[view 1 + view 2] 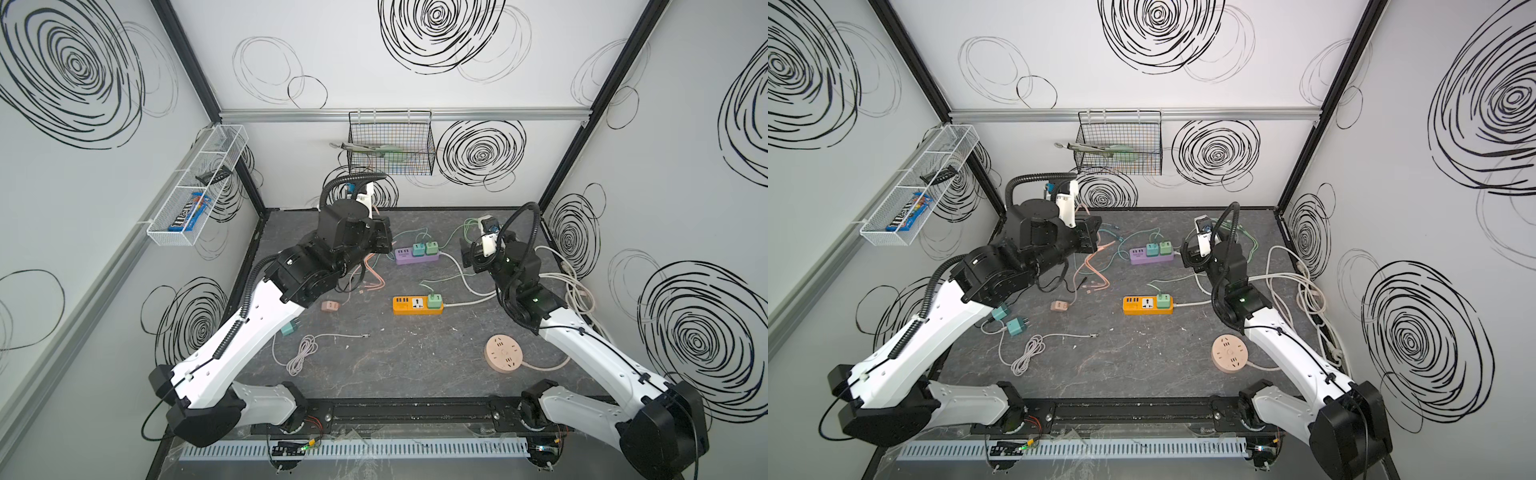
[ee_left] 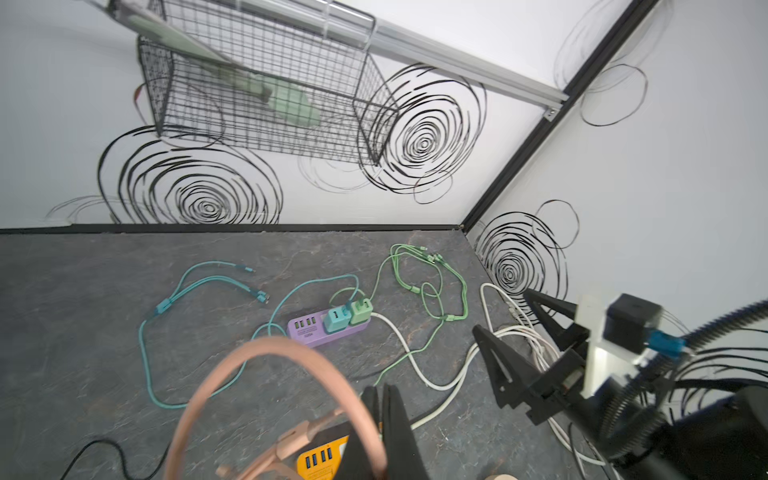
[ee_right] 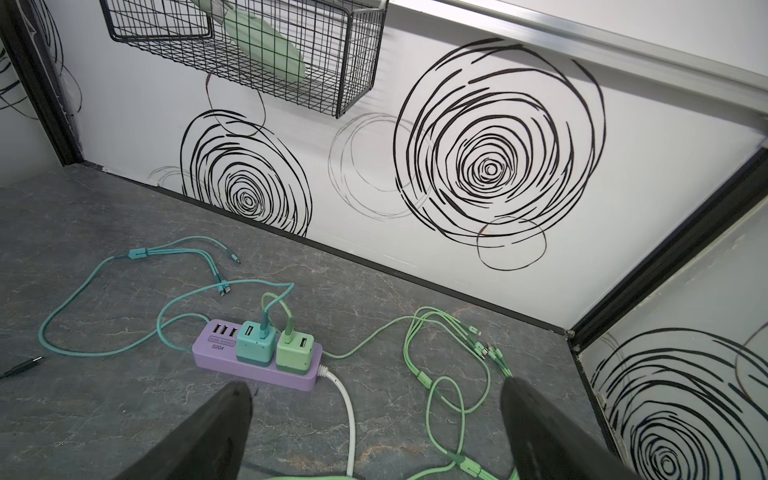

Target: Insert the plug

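Dark marbled counter (image 1: 415, 365) is carrying three power strips: a purple strip (image 1: 417, 254), an orange strip (image 1: 417, 304) and a round pink strip (image 1: 503, 354). Three cube chargers (image 3: 255, 343) are sitting plugged in, two on the purple strip and one on the orange strip. Two teal chargers (image 1: 1016, 326) are lying loose beside the left arm (image 1: 934, 324). Its jaws are pinching shut on the pink cable (image 2: 266, 353), and the plug (image 2: 305, 434) is lying well below them, on the counter left of the orange strip. The right arm (image 1: 582, 345) is hovering near the purple strip, its jaws gaping wide and gripping nothing.
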